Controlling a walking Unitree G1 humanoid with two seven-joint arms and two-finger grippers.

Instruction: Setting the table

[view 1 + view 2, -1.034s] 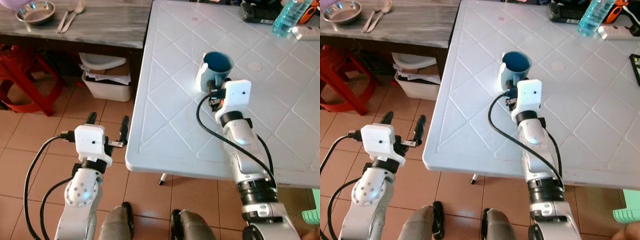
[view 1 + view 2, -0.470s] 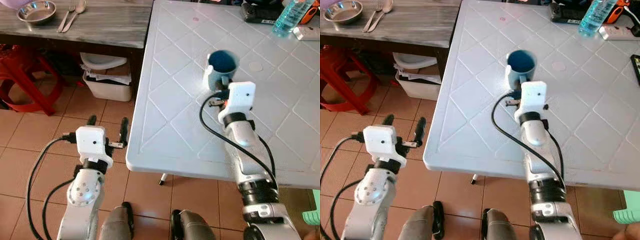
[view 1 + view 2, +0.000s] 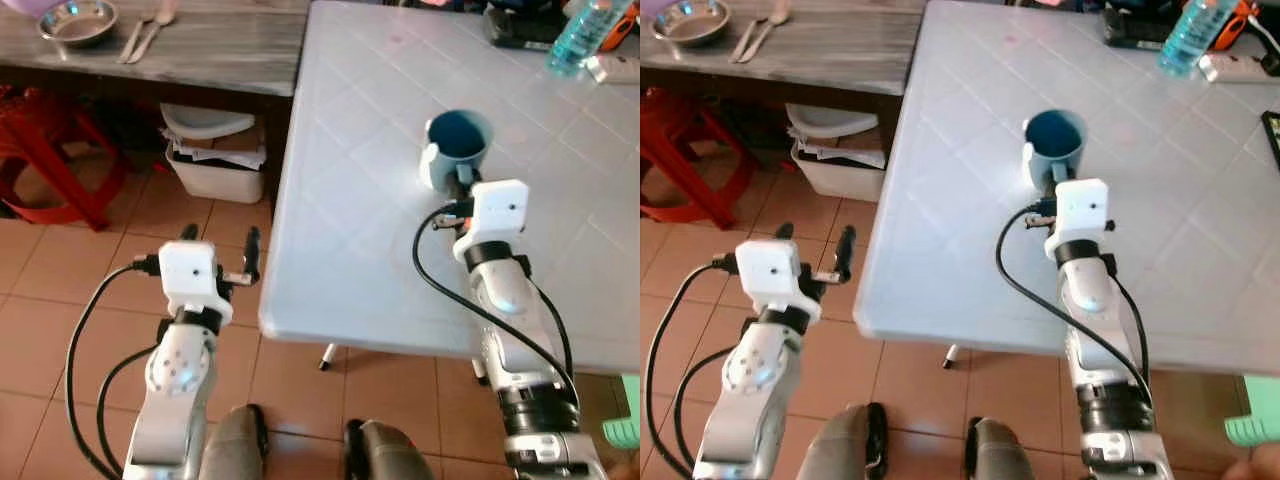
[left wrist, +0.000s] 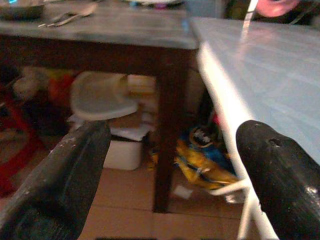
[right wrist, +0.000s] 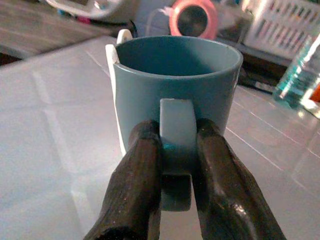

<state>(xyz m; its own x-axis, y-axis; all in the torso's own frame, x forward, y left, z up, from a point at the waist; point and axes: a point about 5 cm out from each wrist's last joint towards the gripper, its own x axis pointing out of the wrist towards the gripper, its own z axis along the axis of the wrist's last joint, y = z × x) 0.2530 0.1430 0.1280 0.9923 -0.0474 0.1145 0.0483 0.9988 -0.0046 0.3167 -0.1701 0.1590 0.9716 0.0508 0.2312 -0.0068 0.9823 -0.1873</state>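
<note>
Spreading across the right of the scene, the white table (image 3: 360, 200) lies beneath a blue mug (image 3: 456, 148) held upright in the air. The right pincer (image 5: 176, 165) is closed on the mug's handle (image 5: 175, 131), one finger on each side. The left pincer (image 3: 216, 250) hangs over the tiled floor (image 3: 60, 290) beside the table edge, fingers spread wide and holding nothing.

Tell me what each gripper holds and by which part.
The right gripper pinches the blue mug by its handle, above the white table. The left gripper holds nothing, fingers open beside the table.
</note>
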